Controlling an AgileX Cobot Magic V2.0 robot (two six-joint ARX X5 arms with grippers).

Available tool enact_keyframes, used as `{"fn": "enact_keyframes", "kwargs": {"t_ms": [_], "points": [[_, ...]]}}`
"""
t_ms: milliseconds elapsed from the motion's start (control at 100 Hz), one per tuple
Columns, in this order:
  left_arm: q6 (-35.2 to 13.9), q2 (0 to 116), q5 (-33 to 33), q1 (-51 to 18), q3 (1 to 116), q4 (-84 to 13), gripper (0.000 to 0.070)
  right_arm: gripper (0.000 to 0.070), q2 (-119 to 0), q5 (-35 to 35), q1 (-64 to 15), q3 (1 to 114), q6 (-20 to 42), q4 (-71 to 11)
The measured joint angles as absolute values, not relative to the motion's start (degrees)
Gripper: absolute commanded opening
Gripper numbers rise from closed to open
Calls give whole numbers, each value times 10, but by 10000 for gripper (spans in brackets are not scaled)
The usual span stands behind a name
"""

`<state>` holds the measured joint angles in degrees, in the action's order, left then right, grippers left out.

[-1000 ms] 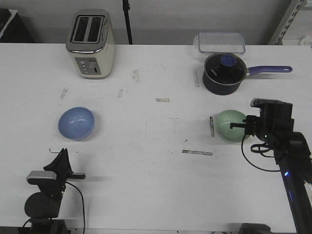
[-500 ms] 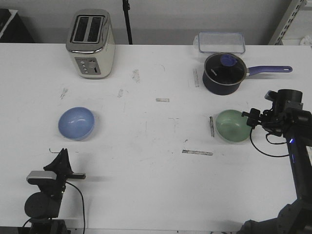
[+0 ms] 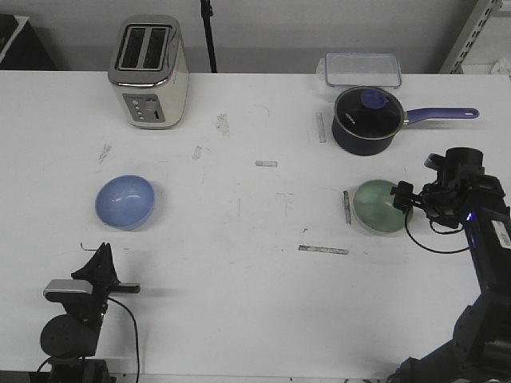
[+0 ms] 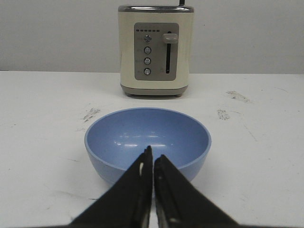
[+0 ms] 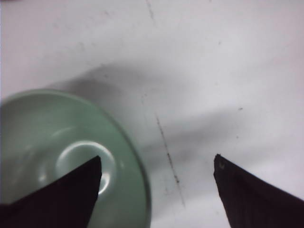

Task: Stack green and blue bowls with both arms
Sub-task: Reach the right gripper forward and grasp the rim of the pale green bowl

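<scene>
The blue bowl [image 3: 124, 201] sits upright on the white table at the left; in the left wrist view it [image 4: 147, 135] lies just ahead of the fingertips. My left gripper [image 4: 153, 159] is shut and empty, low near the table's front edge [image 3: 102, 254], short of the blue bowl. The green bowl [image 3: 377, 206] sits upright at the right. My right gripper [image 3: 403, 198] is open at its right rim. In the right wrist view [image 5: 156, 161] one finger is over the green bowl's [image 5: 52, 142] inside and the other over bare table, with the rim between them.
A cream toaster [image 3: 148, 72] stands at the back left, beyond the blue bowl. A dark saucepan [image 3: 366, 120] with a purple handle stands just behind the green bowl, and a clear lidded box [image 3: 361, 68] behind that. Tape strips [image 3: 322, 250] mark the table.
My right arm has turned and come down to the green bowl's right rim. The left arm and both bowls have not moved.
</scene>
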<state>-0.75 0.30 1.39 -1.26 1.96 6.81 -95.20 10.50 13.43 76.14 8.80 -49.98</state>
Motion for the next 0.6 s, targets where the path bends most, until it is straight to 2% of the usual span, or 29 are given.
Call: {"fn": "enact_keyframes", "kwargs": {"t_ms": [70,140,310,350,460,600], "points": [[-8,3,14,-13,20,68,1,393,-956,105,130,761,88,-493],[-8,3,14,-13,20,68,1,345,-957,105,125,761,85,-484],[-8,3,14,-13,20,68,1,315,-975,105,112,761,80,-483],[-8,3,14,-13,20,68,1,266,-977,105,112,761,80,-483],[-8,3,14,-13,20,68,1,74,-978,105,112,761,79,-477],[-8,3,14,-13,20,68,1,20,-978,105,112,761,79,-477]]}}
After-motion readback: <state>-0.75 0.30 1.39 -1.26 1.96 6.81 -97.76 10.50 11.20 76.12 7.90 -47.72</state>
